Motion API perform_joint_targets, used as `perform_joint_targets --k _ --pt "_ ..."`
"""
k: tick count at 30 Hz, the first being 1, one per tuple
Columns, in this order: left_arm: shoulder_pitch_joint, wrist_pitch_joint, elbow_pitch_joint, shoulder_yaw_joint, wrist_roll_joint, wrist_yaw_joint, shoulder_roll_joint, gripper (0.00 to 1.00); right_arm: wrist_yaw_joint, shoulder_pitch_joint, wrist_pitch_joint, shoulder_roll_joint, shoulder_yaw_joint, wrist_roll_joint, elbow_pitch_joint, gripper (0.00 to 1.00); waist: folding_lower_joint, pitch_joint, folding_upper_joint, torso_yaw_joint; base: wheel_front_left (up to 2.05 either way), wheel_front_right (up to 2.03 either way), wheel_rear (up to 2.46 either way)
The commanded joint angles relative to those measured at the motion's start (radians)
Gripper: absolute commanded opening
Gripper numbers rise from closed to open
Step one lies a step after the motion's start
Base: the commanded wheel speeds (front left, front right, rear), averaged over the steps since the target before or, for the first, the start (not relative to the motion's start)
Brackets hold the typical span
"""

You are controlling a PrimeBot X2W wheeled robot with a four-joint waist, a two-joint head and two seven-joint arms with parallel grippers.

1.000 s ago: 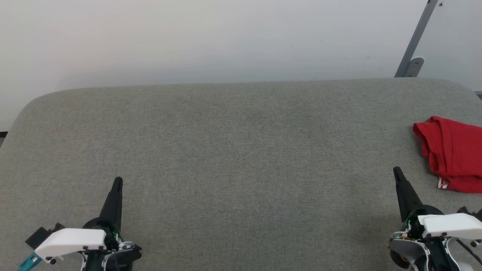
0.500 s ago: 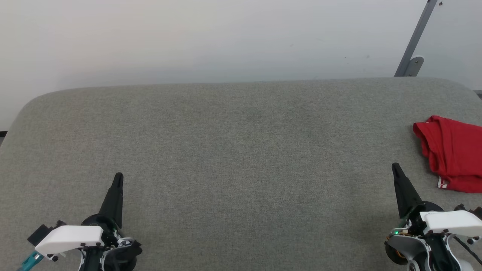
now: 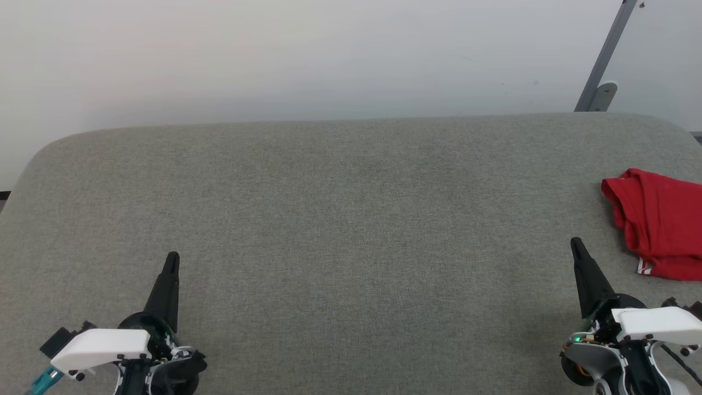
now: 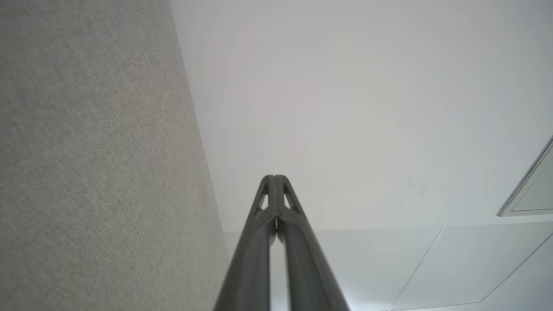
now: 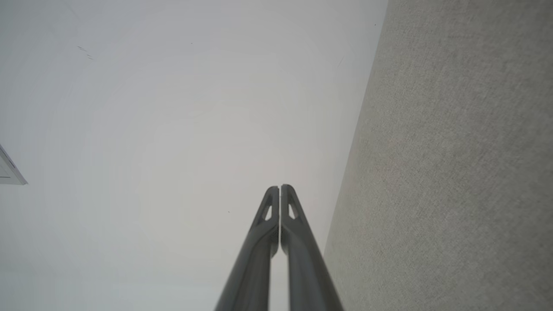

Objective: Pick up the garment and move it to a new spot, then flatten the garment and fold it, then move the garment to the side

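The red garment (image 3: 661,225) lies folded at the far right of the grey upholstered surface (image 3: 351,208), a bit of red-and-white striped trim showing at its near edge and its right part cut off in the head view. The right gripper (image 3: 576,242) is near it but clear of the cloth, its two dark fingers pressed together on nothing. The left gripper (image 3: 172,257) is well apart on the other side, likewise pinched together and empty, both pointing toward the pale wall (image 3: 274,55).
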Motion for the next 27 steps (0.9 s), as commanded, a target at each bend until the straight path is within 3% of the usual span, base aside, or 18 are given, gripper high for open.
perform_joint_targets --k 1,27 --pt "-0.012 0.003 0.0 0.005 0.0 0.0 -0.002 0.0 0.0 -0.005 0.003 0.002 -0.002 0.004 0.002 0.0 0.0 0.0 0.0 0.0 0.0 0.0 0.0" --pt "-0.012 0.006 0.0 0.007 0.004 0.0 -0.004 0.0 0.0 -0.005 0.003 0.002 -0.002 0.004 0.002 0.0 0.0 0.0 0.0 0.0 0.0 0.0 0.0"
